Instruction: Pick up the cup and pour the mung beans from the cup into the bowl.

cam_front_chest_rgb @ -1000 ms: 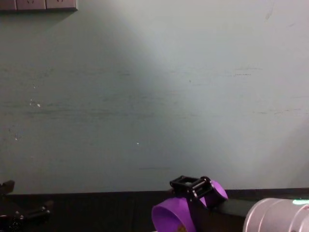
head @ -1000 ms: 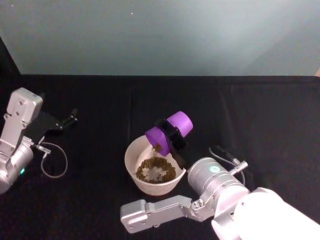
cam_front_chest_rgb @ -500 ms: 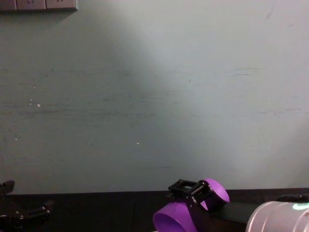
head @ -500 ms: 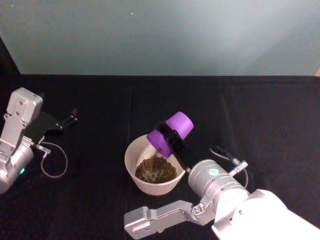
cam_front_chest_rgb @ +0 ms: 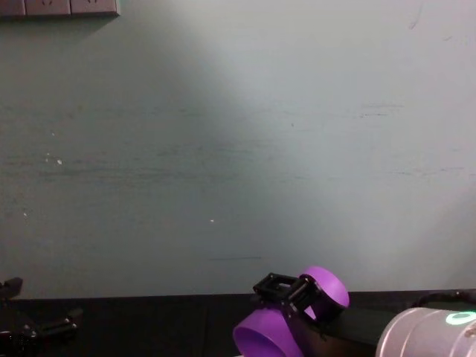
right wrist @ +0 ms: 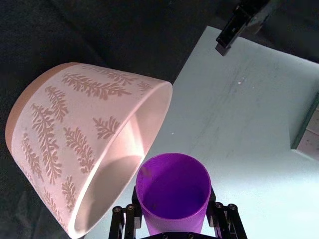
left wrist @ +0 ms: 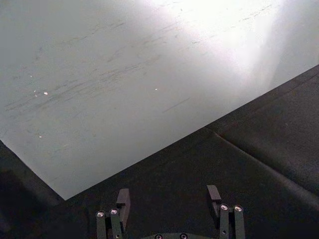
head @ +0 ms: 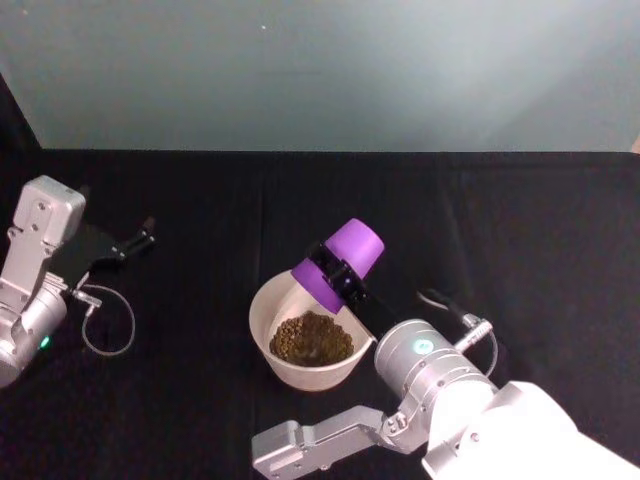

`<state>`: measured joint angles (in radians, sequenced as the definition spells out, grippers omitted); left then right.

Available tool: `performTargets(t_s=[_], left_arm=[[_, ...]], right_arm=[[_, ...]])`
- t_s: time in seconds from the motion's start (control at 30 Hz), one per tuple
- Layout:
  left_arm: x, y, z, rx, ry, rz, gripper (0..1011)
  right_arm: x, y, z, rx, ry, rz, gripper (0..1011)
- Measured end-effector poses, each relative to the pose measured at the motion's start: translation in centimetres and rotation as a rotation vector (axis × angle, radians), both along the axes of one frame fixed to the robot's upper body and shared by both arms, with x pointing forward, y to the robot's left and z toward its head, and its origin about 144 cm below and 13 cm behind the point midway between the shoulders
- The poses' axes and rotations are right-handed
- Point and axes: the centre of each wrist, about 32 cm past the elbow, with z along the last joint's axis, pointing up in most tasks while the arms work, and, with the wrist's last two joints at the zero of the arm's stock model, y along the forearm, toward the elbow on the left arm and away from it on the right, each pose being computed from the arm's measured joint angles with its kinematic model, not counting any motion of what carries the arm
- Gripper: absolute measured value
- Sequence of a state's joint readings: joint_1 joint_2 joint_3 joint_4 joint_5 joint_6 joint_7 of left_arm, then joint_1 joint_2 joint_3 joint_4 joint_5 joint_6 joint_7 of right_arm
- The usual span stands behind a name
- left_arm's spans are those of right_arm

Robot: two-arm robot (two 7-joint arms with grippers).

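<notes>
Two tools were about. The right tool (head: 338,276) was clamped across the middle of the cup (head: 353,244), which hung tipped mouth-down over the bowl's (head: 262,318) upper-right rim at the centre of the head view. Mung beans (head: 312,338) lay heaped in the bowl. The cup looked to me light, stiff and smooth, apt to slip, so a mid-wall hold seemed right. The left tool (head: 143,233) sat idle at the left edge of the desk (head: 500,220), fingers spread.
</notes>
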<state>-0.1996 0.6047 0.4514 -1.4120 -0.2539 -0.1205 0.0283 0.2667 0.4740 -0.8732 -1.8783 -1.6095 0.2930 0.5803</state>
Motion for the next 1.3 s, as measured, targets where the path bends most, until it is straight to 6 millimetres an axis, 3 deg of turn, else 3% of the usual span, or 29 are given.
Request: performTargets(t_s=[0.7, 1.3], left_arm=[[0.0, 0.0, 0.0, 0.0, 0.0, 0.0, 1000], [0.0, 0.0, 0.0, 0.0, 0.0, 0.0, 1000]], right_arm=[[-0.4, 0.54, -0.35, -0.145, -0.064, 0.032, 721], [-0.48, 0.59, -0.36, -0.137, -0.076, 0.017, 721]])
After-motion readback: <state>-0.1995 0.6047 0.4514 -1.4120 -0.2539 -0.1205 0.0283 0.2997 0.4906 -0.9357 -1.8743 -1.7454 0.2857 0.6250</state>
